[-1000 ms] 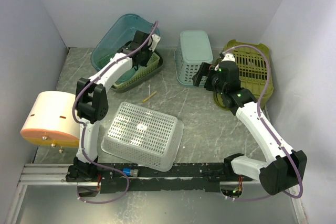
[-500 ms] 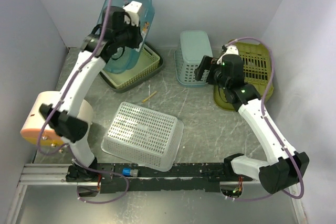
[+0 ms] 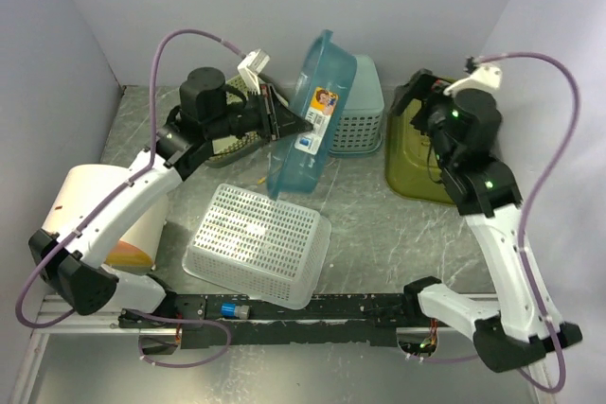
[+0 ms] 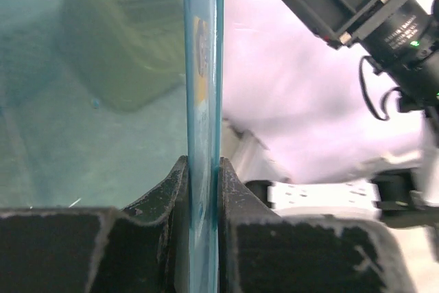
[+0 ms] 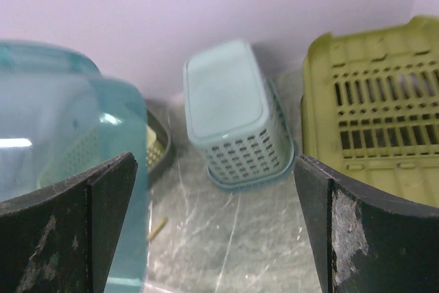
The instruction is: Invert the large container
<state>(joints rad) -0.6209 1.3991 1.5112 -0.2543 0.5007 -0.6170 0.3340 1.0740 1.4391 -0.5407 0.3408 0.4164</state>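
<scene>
A: What sits farthest left?
B: A cream drum (image 3: 90, 205) with an orange rim, lying on its side by the left wall, partly behind the left arm.
A: And the left gripper (image 3: 289, 126)?
B: Clenched on the large container (image 3: 311, 101). In the wrist view its 2 fingers (image 4: 154, 238) pinch the thin teal wall from both sides.
A: Where is that container?
B: Up on edge, nearly vertical, between the green tray (image 3: 230, 146) at the back left and the pale blue basket (image 3: 365, 101). A printed sticker (image 3: 322, 113) on it faces the overhead camera. Its low end is just beside the far edge of the white mesh basket (image 3: 256, 243), which lies bottom up mid-table. Whether that end touches the table I cannot tell.
A: Anything small nearby?
B: 1 wooden stick (image 3: 268, 177), on the table beside that low end.
A: Further right?
B: The pale blue basket is bottom up, and an olive basket (image 3: 417, 158) stands near the right wall.
A: The right gripper (image 3: 419, 92)?
B: Released, jaws spread wide, grasping nothing, raised over the olive basket. Its own camera frames the pale blue basket between the fingers.
</scene>
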